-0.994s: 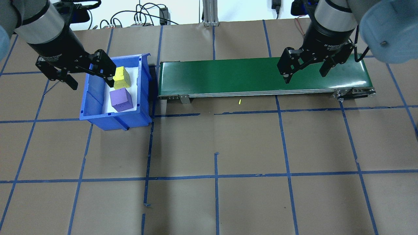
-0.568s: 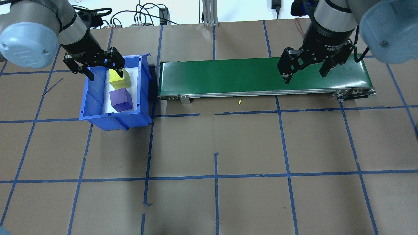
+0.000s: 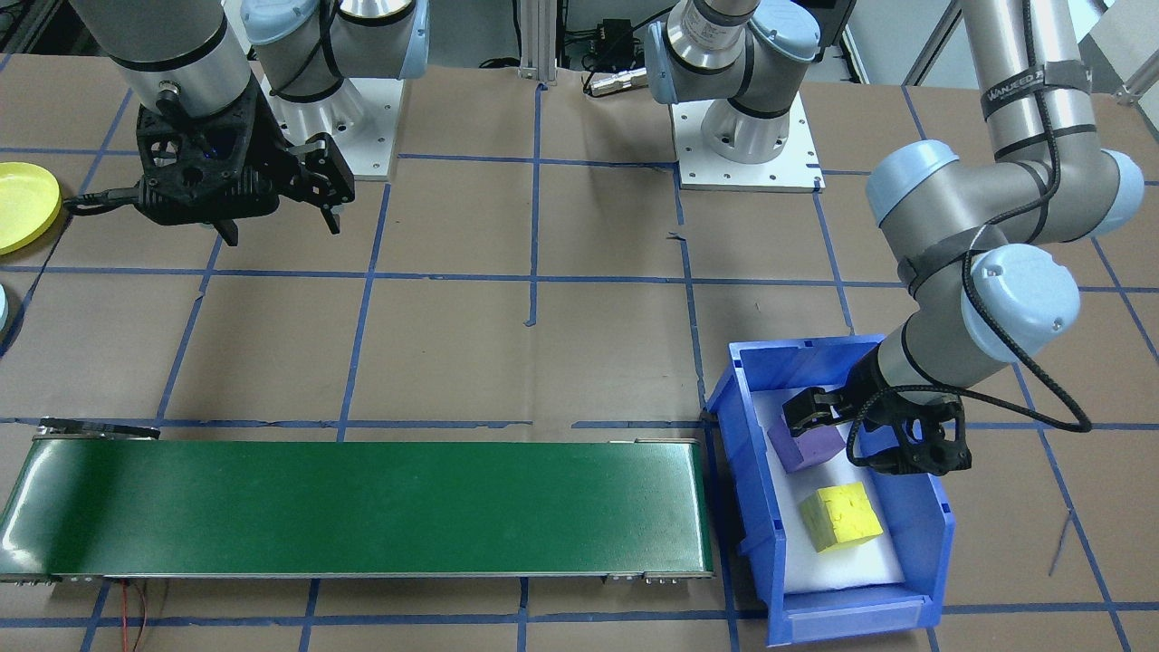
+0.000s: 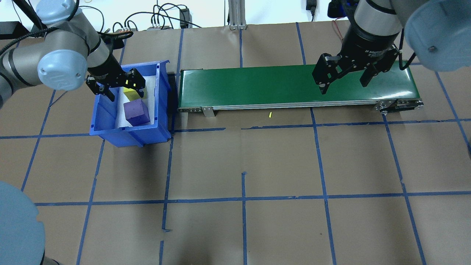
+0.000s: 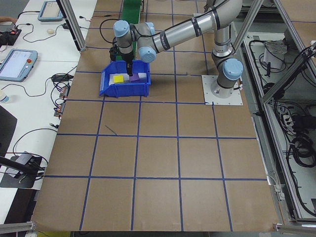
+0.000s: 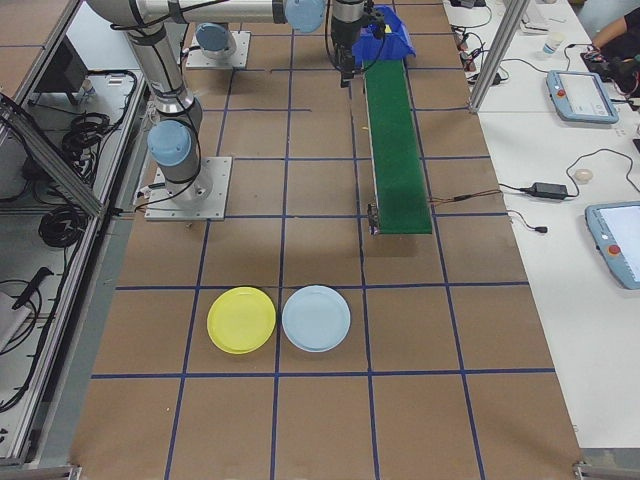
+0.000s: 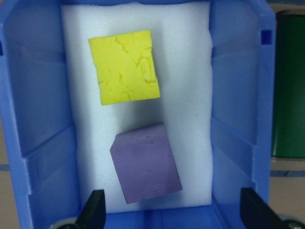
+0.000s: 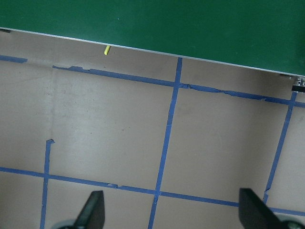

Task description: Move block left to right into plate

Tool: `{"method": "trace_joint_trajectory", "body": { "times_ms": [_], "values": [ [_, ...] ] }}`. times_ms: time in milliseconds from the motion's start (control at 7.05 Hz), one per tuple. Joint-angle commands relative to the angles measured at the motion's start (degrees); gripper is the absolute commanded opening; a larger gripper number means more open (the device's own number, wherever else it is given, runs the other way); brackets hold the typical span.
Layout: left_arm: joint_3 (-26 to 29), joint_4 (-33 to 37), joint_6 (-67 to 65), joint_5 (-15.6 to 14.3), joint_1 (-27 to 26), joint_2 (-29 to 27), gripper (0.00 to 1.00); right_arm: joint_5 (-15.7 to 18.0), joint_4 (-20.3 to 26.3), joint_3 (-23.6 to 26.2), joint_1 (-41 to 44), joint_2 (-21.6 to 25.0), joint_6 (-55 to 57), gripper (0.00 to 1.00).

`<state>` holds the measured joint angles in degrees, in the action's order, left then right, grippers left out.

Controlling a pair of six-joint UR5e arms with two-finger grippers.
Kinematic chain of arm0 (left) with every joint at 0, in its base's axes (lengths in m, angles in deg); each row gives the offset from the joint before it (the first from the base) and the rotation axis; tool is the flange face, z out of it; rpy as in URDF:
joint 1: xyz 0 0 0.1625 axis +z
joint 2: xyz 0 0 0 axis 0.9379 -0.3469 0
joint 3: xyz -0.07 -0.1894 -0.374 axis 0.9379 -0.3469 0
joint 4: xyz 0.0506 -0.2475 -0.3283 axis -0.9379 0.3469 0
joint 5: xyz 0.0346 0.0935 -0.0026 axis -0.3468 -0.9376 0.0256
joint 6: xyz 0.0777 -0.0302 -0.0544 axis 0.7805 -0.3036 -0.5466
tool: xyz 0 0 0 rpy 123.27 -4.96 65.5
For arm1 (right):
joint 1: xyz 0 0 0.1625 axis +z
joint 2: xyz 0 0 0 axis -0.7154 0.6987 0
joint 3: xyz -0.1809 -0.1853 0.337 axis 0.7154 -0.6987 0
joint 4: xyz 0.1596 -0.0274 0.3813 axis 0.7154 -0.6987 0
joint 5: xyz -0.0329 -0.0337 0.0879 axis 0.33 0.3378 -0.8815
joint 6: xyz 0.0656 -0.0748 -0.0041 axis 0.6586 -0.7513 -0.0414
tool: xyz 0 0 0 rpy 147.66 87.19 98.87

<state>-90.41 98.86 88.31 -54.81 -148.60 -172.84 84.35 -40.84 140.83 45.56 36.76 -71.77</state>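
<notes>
Two blocks point(image 7: 126, 67) point(image 7: 147, 162) lie in the bin point(image 4: 106, 121) (left of the conveyor point(image 4: 257, 86)), the plates point(image 6: 241, 320) point(image 6: 316, 318) side by side.

Table point(image 4: 257, 228): bin point(image 4: 110, 129), conveyor point(image 4: 257, 86), plates point(image 6: 241, 320).

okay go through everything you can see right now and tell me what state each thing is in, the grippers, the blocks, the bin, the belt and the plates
left gripper: open, above the bin
right gripper: open, empty, above the table
yellow block: lying on the foam, ungripped
purple block: lying on the foam, ungripped
blue bin: upright, holding both blocks
green belt: nothing on it
yellow plate: empty
pale blue plate: empty
</notes>
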Motion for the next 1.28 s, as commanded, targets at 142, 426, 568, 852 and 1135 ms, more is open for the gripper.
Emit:
{"method": "trace_joint_trajectory", "body": {
  "times_ms": [142,426,568,852,1135],
  "values": [
    [-4.7,-5.4,-5.7,0.3,0.3,-1.6,0.98,0.0,0.0,0.0,0.0,0.1,0.0,1.0],
    [-4.9,-6.8,-4.7,0.4,0.3,-3.5,0.59,0.0,0.0,0.1,0.1,0.1,0.0,1.0],
    [-3.9,-7.0,-3.4,0.3,0.3,-3.4,0.39,0.0,0.1,0.2,0.1,0.1,0.0,1.0],
    [0.0,-2.5,-3.3,0.2,0.1,-0.5,0.36,0.0,0.0,0.2,0.1,0.1,0.0,1.0],
    [5.5,7.9,-3.3,0.0,-2.4,5.1,0.36,0.0,0.0,0.2,0.1,0.1,0.0,1.0]
  ]
}}
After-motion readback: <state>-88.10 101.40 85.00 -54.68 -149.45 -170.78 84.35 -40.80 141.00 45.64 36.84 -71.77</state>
